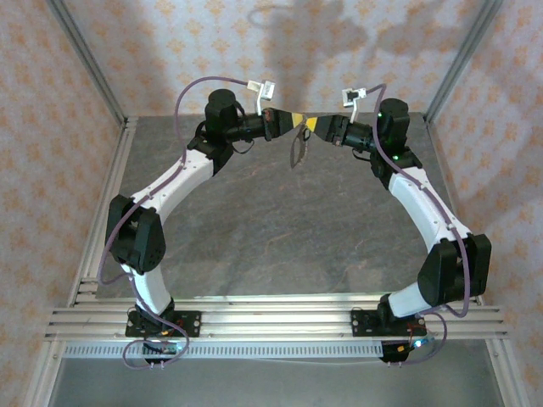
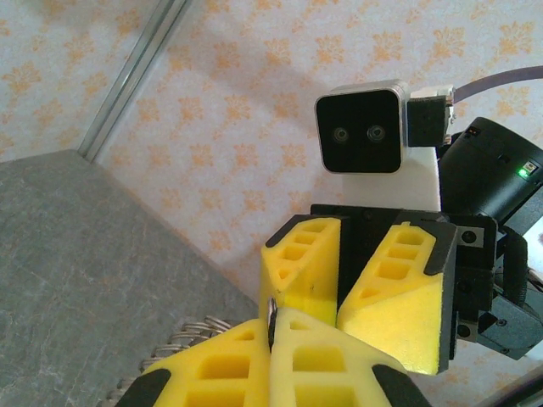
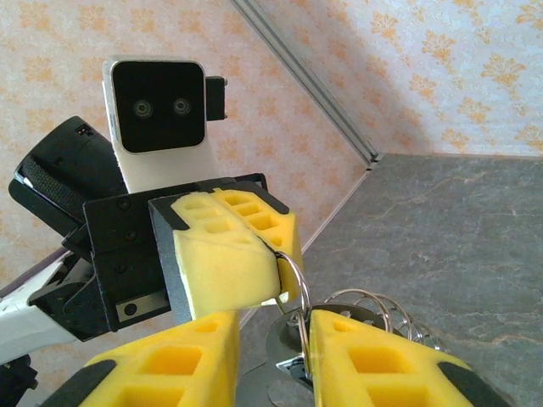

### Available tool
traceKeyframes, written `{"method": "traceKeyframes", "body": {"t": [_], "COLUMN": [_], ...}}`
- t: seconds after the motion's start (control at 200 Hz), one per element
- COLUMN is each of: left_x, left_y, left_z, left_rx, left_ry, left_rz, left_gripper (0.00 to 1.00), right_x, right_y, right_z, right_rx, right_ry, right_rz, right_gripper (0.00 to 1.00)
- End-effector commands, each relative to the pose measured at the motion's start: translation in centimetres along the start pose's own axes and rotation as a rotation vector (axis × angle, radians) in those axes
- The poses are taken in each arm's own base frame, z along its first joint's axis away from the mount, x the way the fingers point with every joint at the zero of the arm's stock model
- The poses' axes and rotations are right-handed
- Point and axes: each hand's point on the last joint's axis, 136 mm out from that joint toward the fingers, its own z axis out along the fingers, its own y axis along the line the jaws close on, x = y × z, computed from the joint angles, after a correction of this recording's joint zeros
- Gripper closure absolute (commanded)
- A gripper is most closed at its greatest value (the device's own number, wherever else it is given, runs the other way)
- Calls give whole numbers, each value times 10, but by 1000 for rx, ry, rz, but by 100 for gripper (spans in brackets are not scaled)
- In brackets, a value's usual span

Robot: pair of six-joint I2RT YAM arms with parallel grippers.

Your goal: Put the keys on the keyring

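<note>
Where the two arms meet, high above the middle of the far edge of the desk (image 1: 280, 242), the left pincer (image 1: 292, 121) and the right pincer (image 1: 313, 125) are held tip to tip, just apart. The yellow fingers (image 2: 246, 341) of the left pincer are pressed together, and the thin wire of the keyring (image 3: 293, 270) is pinched in the seam between them. From that seam the pale loop curves out and down towards the right pincer.

In the right wrist view, the right pincer's own fingers (image 3: 216, 335) are seen spread, with a narrow gap between them. The lower end of the loop hangs in that gap. Whether either finger touches the wire cannot be told. A small dark and silvery piece (image 3: 293, 365) is bunched just under the loop; what it is cannot be made out.

Beside the loop, on the side towards the desk, a coil of wire rings (image 3: 373, 307) is seen, stacked close like a spring and joined to the same cluster. The same coil is seen in the left wrist view, beside the left pincer's fingers.

From above, the keyring is seen as a small dark shape dangling below the two pincers. It hangs clear of the grey, stone-patterned desk top, and the arms' shadows are cast on the patterned wall (image 1: 170, 42) behind.
</note>
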Motion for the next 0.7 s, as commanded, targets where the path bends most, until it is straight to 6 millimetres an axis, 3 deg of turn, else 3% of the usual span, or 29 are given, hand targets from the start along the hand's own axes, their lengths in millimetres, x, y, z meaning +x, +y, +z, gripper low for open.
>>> {"method": "traceKeyframes", "body": {"t": [0.0, 0.125, 0.245, 0.696], "left_x": [-24, -24, -24, -25], "left_y": [-39, -38, -38, -31], "left_z": [-7, -7, -7, -15], "left_rx": [61, 61, 55, -38], "left_ry": [-41, -41, -45, -118], "left_rz": [98, 97, 97, 81], "left_gripper": [100, 100, 100, 100], "right_x": [2, 2, 4, 6], "right_y": [6, 4, 3, 5], "right_z": [0, 0, 1, -4], "right_rx": [-16, -13, -9, 114], "right_ry": [4, 7, 12, -58], "right_rz": [-37, -34, -30, -41], "right_gripper": [76, 84, 100, 100]}}
